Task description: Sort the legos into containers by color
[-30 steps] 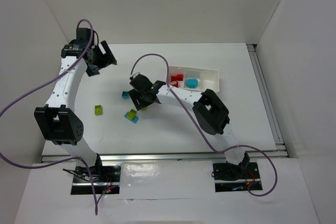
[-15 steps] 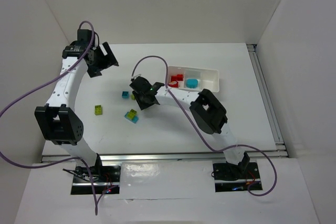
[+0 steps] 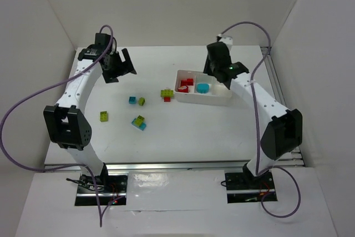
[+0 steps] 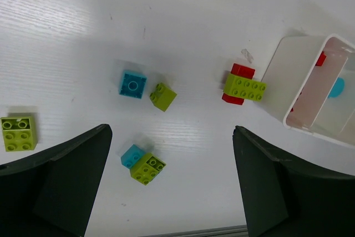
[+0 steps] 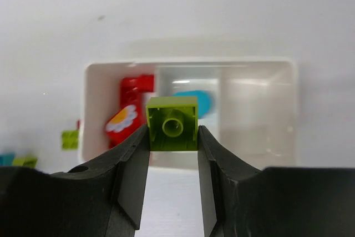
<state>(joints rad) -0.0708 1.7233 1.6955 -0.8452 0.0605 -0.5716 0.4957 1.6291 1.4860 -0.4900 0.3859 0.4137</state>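
The white table (image 3: 233, 131) is my biggest landmark, with the tray (image 3: 216, 99) towards its far right. My right arm reaches over the tray from the right side. My left arm hangs above the far left of the table.

The left gripper (image 4: 171, 131) has its jaws wide apart and carries nothing. The right gripper (image 5: 173, 131) is clamped on a yellow-green brick (image 5: 172, 116), held in the air above the tray.

I'd judge the sort is roughly at its midpoint. The red bricks (image 5: 130, 112) lie in the left compartment and a rounded cyan piece (image 3: 203, 87) lies in the middle one. I see no brick in the right compartment, so that is probably where the green one belongs.

Five pieces are left out on the table:
- a green-on-red stack (image 4: 242, 85) just left of the tray
- a cyan brick (image 4: 133, 84)
- a small green brick (image 4: 163, 96) beside the cyan one
- a green-and-cyan pair (image 4: 143, 165) nearer me
- a lone green brick (image 4: 19, 133) furthest left

The two-colour stacks may need splitting first.

From the wrist view the held brick covers part of the middle compartment. I cannot tell which compartment it actually hangs over. Overhead, my right arm hides the tray's far edge, and the left wrist view cuts the tray off at its right side.
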